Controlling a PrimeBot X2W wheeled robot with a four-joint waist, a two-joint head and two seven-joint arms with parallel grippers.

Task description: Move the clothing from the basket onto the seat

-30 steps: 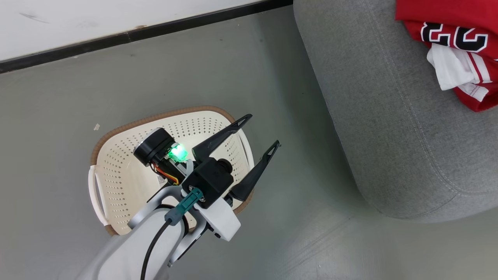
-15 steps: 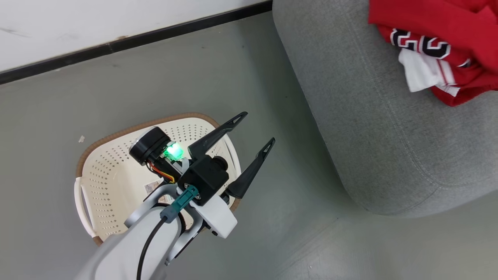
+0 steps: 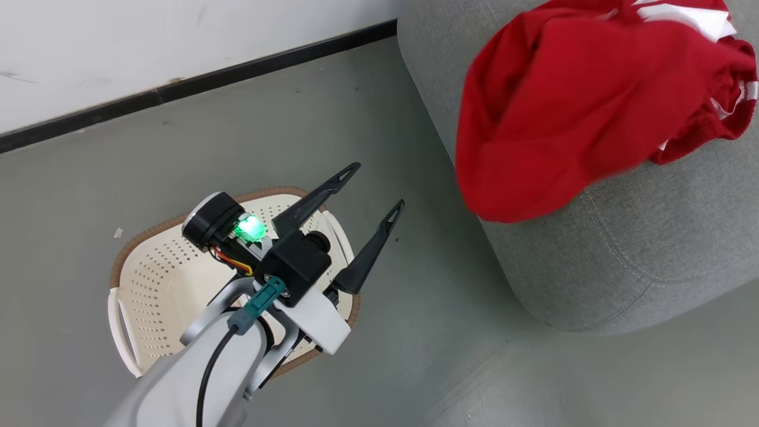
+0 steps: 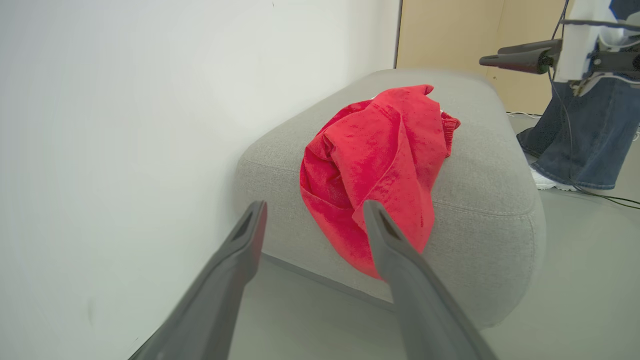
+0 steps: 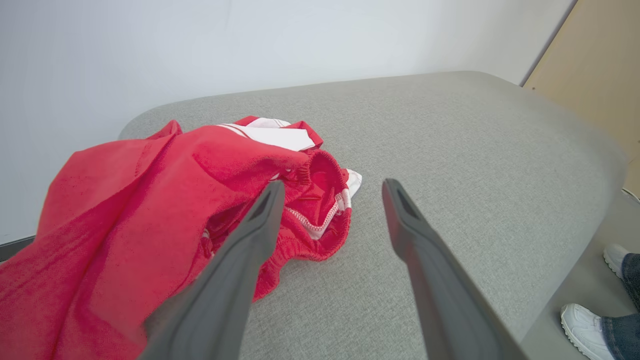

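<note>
— One seat (image 3: pixel 593 261), grey, takes up the right of your head view. Clothing (image 3: pixel 551 112) sits bunched on its near corner, red, with one fold hanging over the front edge toward the floor (image 3: pixel 415 356).
— So the drop is made? What do I do next?
— Reads as the release step to me. Your right claw (image 5: pixel 334 186) hangs to the right of the pile, fingers apart, nothing between them. One finger overlaps the fabric; contact unclear. Basket (image 3: pixel 148 279) is on the floor, well apart from the seat. Your left claw (image 3: pixel 378 185) is above its rim, fingers spread, empty.
— Basket emptied?
— What shows of its inside is bare. Your left forearm (image 3: pixel 195 379) covers the middle and near wall, so you can't rule out a piece under it. Next move, I'd judge: swing that arm aside, check, then nudge the overhang farther onto the seat. Seat's far side is cut off. Number of garments in the pile: can't tell. A person's legs (image 4: pixel 580 135) stand beyond the seat.
</note>
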